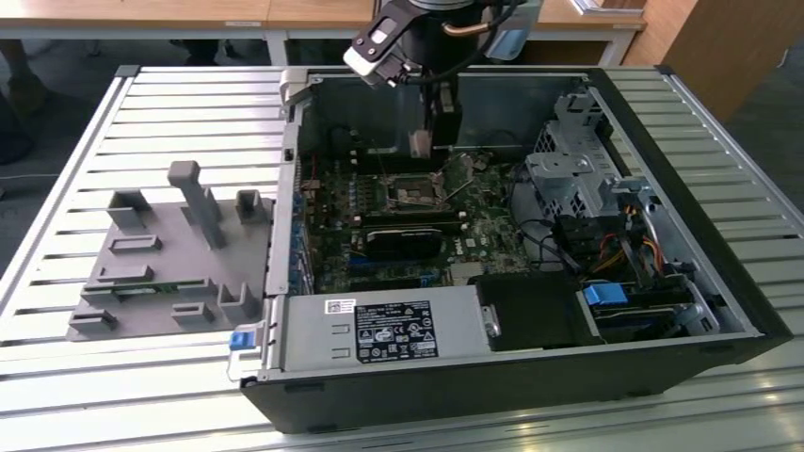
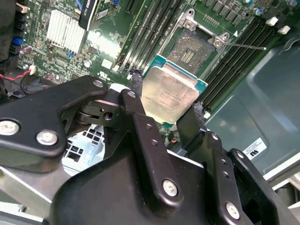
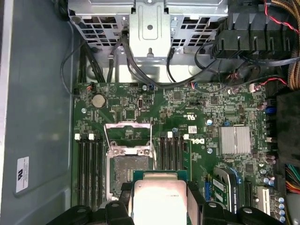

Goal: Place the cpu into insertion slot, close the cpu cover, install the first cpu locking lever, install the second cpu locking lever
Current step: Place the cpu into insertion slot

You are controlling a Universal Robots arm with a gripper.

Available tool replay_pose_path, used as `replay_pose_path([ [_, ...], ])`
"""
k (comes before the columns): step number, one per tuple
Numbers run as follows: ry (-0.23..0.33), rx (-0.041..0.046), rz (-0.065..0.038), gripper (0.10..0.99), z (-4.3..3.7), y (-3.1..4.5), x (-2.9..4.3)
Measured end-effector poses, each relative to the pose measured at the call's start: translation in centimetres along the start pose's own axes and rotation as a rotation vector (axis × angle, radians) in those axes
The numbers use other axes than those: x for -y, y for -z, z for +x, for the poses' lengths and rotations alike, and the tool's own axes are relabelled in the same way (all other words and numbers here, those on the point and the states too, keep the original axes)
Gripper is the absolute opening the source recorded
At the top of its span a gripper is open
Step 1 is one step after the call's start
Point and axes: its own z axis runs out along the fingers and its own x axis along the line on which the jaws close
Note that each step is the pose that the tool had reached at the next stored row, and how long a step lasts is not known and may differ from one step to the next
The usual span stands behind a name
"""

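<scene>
Holding the cpu (image 2: 171, 93) flat in the gripper (image 2: 164, 99), jaws clenched on 2 opposite edges, above the board and just short of the bare insertion slot (image 2: 191, 54) straight ahead, cpu cover (image 3: 127, 125) swung open.

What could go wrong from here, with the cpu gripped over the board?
1. The fingers grip the cpu by its edges alone; a slip could drop it onto the board.
2. The slot lies bare and the cpu seems off to one side of it; a skewed landing may bend contacts.
3. The raised cover stands beside the slot and might snag the fingers.
</scene>
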Motion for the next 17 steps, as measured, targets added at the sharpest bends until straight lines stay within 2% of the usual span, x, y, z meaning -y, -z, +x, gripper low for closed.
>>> replay_pose_path([
  [5,-0.001,0.0012,-0.001,0.541,0.02,-0.61,0.06],
  [11,0.096,-0.0074,-0.002,0.541,0.06,-1.30,0.12],
  [17,0.106,-0.0082,-0.002,0.541,0.07,-1.78,0.16],
])
